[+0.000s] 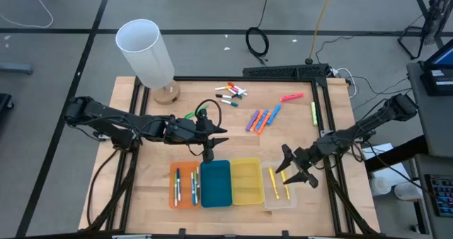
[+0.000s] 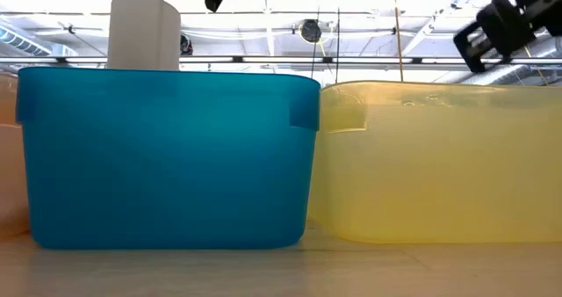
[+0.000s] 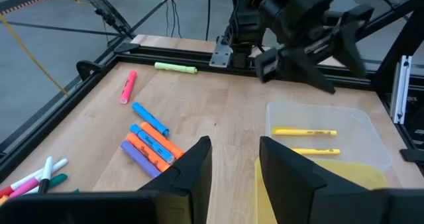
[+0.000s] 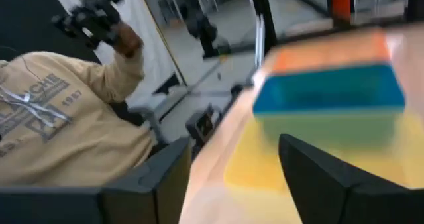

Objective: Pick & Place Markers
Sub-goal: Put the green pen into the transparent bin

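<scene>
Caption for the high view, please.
Right gripper open over the clear tray holding two yellow markers; left gripper above the blue tray.

Markers lie scattered; two yellow ones trayed.

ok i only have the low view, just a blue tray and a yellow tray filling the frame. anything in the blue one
observer: no, from above the blue tray looks empty.
operator: and the yellow one
observer: the yellow tray looks empty too. The two yellow markers lie in the clear tray beside it.
operator: where are the arms then
observer: the right pincer is open above that clear tray. The left pincer is open at the blue tray's far edge, holding nothing.
</scene>
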Available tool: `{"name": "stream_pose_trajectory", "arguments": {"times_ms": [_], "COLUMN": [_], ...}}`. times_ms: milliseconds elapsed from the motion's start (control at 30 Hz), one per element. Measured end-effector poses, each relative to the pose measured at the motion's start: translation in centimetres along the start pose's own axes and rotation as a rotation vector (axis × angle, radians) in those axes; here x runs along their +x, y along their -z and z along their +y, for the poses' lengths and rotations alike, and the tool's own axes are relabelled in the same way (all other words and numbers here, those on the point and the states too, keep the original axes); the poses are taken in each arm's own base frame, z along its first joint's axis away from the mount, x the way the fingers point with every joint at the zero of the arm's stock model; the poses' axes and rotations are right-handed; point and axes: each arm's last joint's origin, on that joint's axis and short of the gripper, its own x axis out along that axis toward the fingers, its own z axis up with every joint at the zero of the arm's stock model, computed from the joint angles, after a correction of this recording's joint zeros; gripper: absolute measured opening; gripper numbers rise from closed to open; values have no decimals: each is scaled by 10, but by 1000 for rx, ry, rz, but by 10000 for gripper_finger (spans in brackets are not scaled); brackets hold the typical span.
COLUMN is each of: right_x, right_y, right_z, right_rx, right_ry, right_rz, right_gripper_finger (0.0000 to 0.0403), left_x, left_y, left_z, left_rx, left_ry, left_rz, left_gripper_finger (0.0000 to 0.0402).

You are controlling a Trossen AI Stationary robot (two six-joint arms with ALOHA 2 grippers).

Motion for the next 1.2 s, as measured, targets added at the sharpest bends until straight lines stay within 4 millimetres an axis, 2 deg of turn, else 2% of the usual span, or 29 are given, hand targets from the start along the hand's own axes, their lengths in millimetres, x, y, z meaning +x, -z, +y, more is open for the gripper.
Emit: {"name": "stream_pose_trajectory", "arguments": {"times_ms": [167,300,467,600,800,1000,1200], "right_x": [-1,-3,2,7,10,9,9], "right_y": [-15,-27,-50,-69,-81,-77,-74], "right_z": [6,9,7,0,-11,-17,-18], "right_rx": [-167,-316,-433,-489,-501,-474,-434], "right_ry": [-42,-35,117,247,333,354,353], "right_rz": [-163,-264,-273,-194,-182,-129,-106], "right_gripper_finger": [234,229,217,215,213,211,210], "left_x": [0,0,7,21,42,45,42], "left_y": [0,9,39,59,84,107,121], "left_z": [0,8,52,89,142,173,194], "left_rx": [2,-42,-281,-306,-374,-417,-484], "left_ry": [-11,-133,-384,-473,-470,-437,-510], "left_rz": [0,82,356,538,712,884,968], "left_gripper_finger": [129,129,130,137,207,274,300]}}
